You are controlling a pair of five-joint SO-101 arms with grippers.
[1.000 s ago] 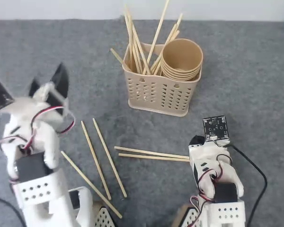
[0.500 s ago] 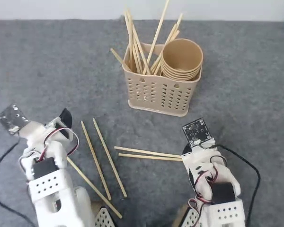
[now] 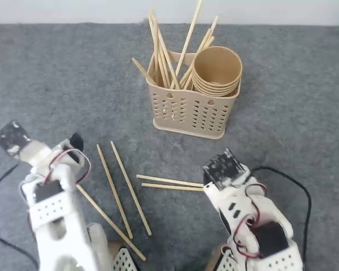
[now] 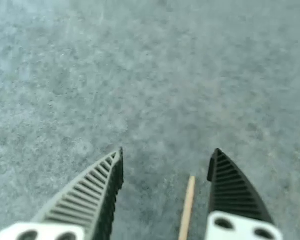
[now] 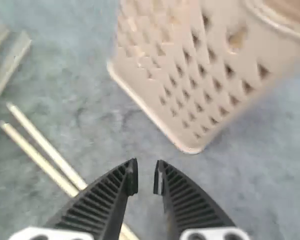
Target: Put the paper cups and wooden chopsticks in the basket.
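Left arm has dropped toward the carpet [image 3: 73, 73]; right has swung toward the loose pair [image 3: 169, 180].
Left gripper [image 4: 169, 152] gapes wide around a stick [image 4: 186, 210] lying close to one finger, so closing may knock it aside. Right gripper [image 5: 145, 165], nearly closed and empty, could shove the pair. Cups [image 3: 216, 68] sit in the basket [image 3: 192, 113]; standing sticks [image 3: 160, 53] crowd its mouth.
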